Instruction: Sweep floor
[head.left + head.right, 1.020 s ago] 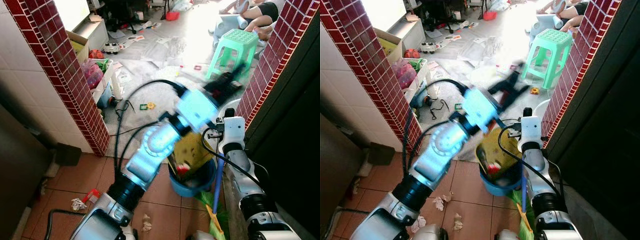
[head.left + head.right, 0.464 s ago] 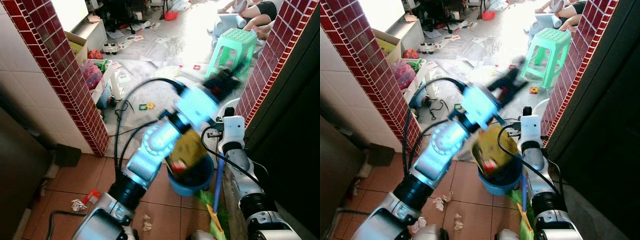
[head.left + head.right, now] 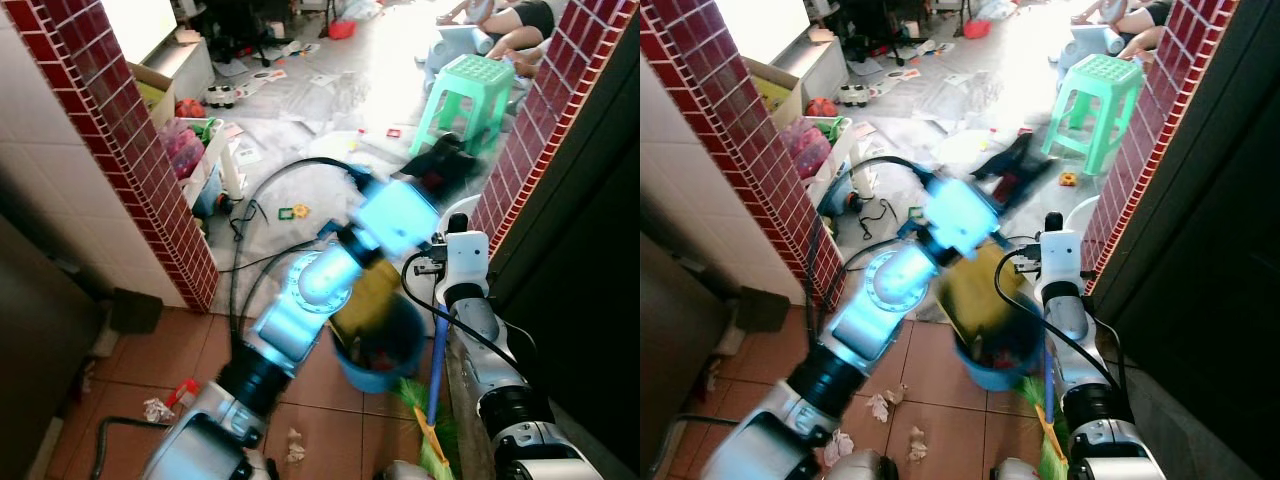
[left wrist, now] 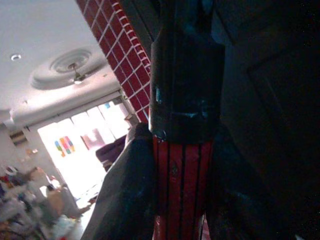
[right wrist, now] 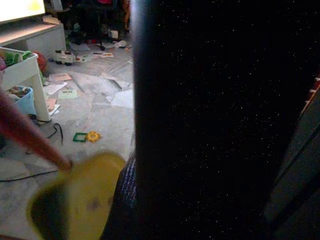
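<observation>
The yellow dustpan (image 3: 368,296) has swung aside, uncovering more of the blue bin (image 3: 395,362) (litter inside), its handle clamped by the left gripper (image 3: 440,165).

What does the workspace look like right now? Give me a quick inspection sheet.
Surface: terracotta tile floor underfoot, grey floor beyond the doorway.
Job's things: yellow dustpan tilted over the blue bin, blurred; broom with blue handle and green bristles by the right arm.
Clutter: paper scraps on the tiles; toys and papers strewn on the grey floor.
End effectors: left end effector shut on a red and black handle; right end effector state unclear.
Cables: black cables loop along the left arm.
Surroundings: red brick pillars, green stool, a person's legs at the far top.
</observation>
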### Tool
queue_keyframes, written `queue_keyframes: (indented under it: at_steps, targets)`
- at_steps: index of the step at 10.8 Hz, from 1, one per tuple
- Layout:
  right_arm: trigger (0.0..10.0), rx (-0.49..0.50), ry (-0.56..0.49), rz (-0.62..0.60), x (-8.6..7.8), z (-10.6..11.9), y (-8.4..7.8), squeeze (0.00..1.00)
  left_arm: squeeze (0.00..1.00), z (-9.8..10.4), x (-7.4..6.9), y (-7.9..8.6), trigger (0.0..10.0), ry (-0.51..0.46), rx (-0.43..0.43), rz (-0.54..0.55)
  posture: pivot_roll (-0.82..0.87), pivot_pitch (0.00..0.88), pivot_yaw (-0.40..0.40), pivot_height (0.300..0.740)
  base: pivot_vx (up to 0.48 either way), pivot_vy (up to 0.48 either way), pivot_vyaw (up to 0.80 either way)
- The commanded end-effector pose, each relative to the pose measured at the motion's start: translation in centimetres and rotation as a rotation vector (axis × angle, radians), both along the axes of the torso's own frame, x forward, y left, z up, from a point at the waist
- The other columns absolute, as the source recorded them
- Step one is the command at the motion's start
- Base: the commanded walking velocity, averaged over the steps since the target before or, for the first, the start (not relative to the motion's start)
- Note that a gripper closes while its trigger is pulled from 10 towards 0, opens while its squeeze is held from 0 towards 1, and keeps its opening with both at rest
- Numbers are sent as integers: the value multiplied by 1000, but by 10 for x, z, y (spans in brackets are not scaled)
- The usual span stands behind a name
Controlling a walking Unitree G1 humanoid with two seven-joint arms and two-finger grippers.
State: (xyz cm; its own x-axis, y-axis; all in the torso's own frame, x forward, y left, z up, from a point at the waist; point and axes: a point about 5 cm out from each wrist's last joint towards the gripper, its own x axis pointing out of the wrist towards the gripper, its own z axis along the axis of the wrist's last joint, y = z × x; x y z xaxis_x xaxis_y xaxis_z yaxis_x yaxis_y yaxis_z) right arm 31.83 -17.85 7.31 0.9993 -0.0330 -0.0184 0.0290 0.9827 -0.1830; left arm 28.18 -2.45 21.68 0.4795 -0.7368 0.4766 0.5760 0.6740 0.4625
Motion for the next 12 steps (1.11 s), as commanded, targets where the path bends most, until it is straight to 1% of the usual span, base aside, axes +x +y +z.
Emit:
queue_keyframes:
  at_steps: [1,2,3,4,5,6,7,8,9,10,11,12]
  targets:
    - [10000,-34,-22,5,4,6,-1,0,0,8,0,2,10000,-10,-39,-5,-63,0,62,740,0,0,0]
    - [10000,-34,-22,5,5,6,-1,0,0,10,1,4,10000,-16,-51,8,-62,0,61,740,0,0,0]
    - [10000,-34,-21,6,4,6,-1,0,0,16,6,9,10000,-11,-84,28,-60,0,61,740,0,0,0]
    - [10000,-34,-18,6,4,5,-1,0,0,29,12,18,10000,7,-149,60,-57,0,62,740,0,0,0]
    - [10000,-31,-18,5,5,5,0,0,0,47,16,28,10000,20,-249,91,-53,0,60,740,0,0,0]
    - [10000,-29,-17,8,5,4,2,0,0,70,24,43,10000,33,-369,142,-48,0,57,740,0,0,0]
    - [10000,-27,-14,14,5,4,3,0,0,91,29,61,10000,-20,-426,204,-41,0,51,740,0,0,0]
    - [10000,-25,-11,22,6,4,5,0,0,112,34,87,10000,-78,-476,296,-34,0,44,740,0,0,0]
    - [10000,-23,-8,30,7,4,6,0,0,124,37,111,10000,-124,-485,375,-26,0,38,740,0,0,0]
    - [10000,-22,-4,37,8,4,7,0,0,125,39,131,10000,-141,-477,450,-18,0,33,740,0,0,0]
    - [10000,-22,-1,42,8,3,7,0,0,119,40,146,10000,-135,-460,512,-14,0,31,740,0,0,0]
    - [10000,-23,1,47,9,3,8,0,0,110,41,155,10000,-125,-427,566,-14,0,31,740,0,0,0]
